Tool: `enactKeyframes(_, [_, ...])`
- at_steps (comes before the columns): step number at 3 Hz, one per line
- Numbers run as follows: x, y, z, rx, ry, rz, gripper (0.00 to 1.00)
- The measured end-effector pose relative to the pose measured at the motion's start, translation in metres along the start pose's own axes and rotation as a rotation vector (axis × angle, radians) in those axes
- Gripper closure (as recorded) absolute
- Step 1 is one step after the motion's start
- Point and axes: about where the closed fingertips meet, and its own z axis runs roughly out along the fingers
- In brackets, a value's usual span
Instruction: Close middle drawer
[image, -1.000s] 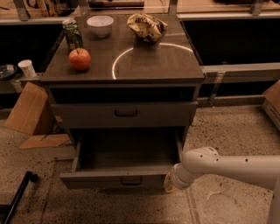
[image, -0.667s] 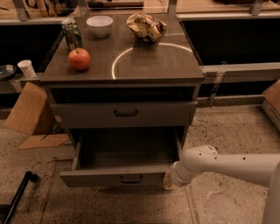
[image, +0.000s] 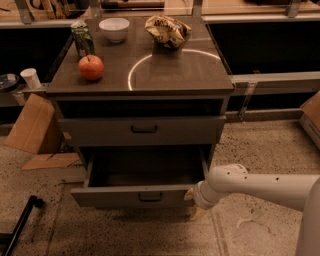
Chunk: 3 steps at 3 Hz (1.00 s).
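Note:
The middle drawer (image: 145, 196) is pulled out of the grey-brown cabinet, with its empty inside showing and a small dark handle on its front. The top drawer front (image: 144, 130) above it is shut. The lowest drawer is hidden beneath the open one. My gripper (image: 193, 204) is at the end of the white arm (image: 260, 189), which reaches in from the right. It sits against the right end of the middle drawer's front. Its two tan fingertips (image: 189, 194) stand apart, holding nothing.
On the cabinet top (image: 175, 75) stand an apple (image: 91, 67), a green can (image: 82, 39), a white bowl (image: 114, 28) and a chip bag (image: 167, 30). Cardboard (image: 30, 125) leans at the left. A black bar (image: 20, 225) lies on the floor at lower left.
The gripper has moved a little left and inward against the drawer front. The middle drawer has slid slightly into the cabinet.

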Motion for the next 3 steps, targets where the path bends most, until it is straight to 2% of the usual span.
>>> enactKeyframes(1, [0.003,-0.013,0.004,-0.005,-0.018,-0.001,0.00])
enactKeyframes(2, [0.006,-0.028,0.008,-0.013,-0.036,-0.001,0.00])
enactKeyframes(3, [0.010,-0.044,0.012,-0.017,-0.046,0.002,0.18])
